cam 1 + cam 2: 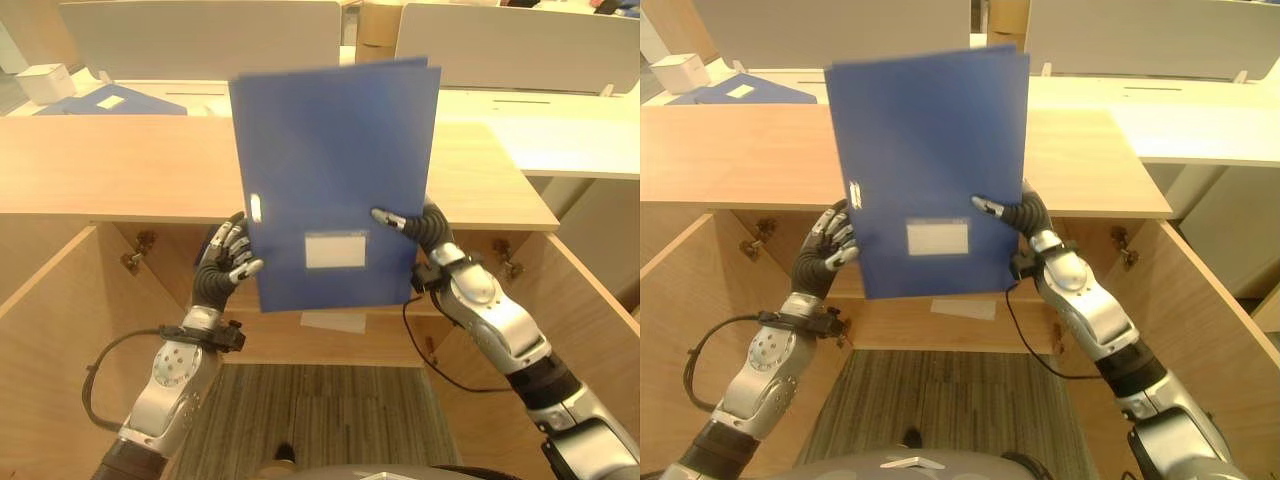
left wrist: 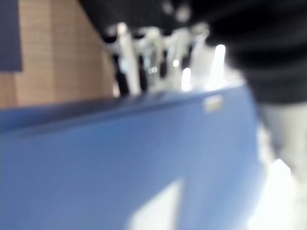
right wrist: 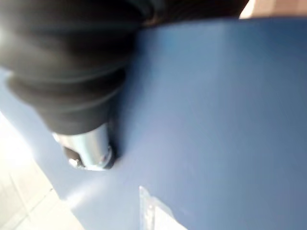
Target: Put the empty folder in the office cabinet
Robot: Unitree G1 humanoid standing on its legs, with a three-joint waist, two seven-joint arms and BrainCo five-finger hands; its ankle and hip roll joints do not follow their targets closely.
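Observation:
I hold a blue folder point(image 1: 335, 170) with a white label upright in front of me, above the open wooden cabinet point(image 1: 120, 170). My left hand point(image 1: 225, 262) opens at its lower left edge. My right hand point(image 1: 425, 228) pinches the right edge, its thumb point(image 3: 88, 148) pressed on the blue cover point(image 3: 216, 105) and its fingers hidden behind. The folder's lower edge hangs in front of the cabinet's opening.
The cabinet's doors stand swung out at the left point(image 1: 40, 330) and right point(image 1: 590, 300). A white sheet point(image 1: 335, 320) lies inside on its shelf. Behind it stand desks with another blue folder point(image 1: 110, 100), a white box point(image 1: 45, 80) and grey dividers point(image 1: 200, 35).

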